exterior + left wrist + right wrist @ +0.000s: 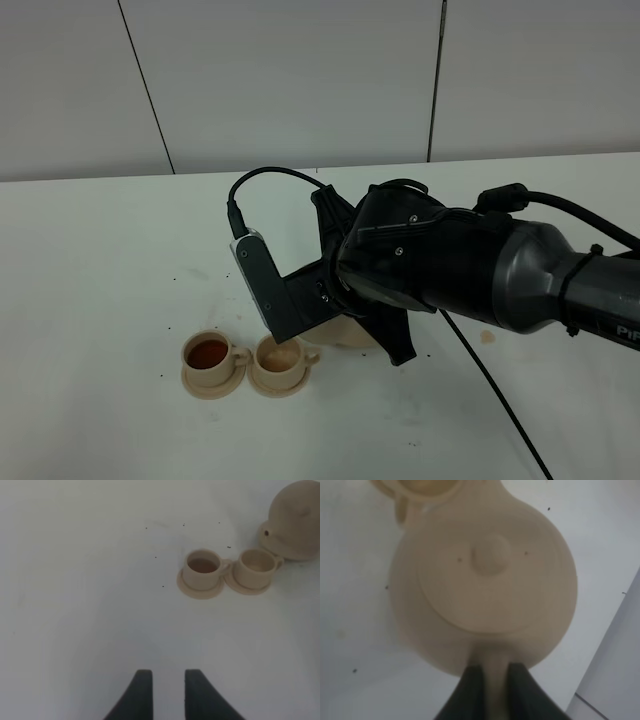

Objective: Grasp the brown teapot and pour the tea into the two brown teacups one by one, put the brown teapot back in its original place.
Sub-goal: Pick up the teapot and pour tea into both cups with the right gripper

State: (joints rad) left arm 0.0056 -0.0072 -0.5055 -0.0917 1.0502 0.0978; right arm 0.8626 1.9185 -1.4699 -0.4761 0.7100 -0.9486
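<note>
glossy black-and-grey arm [450, 270], looped black cable [262, 180], dark tapered pincer fingers [142, 692].

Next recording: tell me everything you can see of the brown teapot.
The brown teapot is round, squat, matte beige-tan ceramic, with a domed, knobbed lid. The right gripper has its jaws shut on the handle. The pot sits close beside the nearer teacup, and a small dark hole shows low on that side. In the high view the arm hides nearly all of it. Whether it is lifted or resting cannot be told.
</note>
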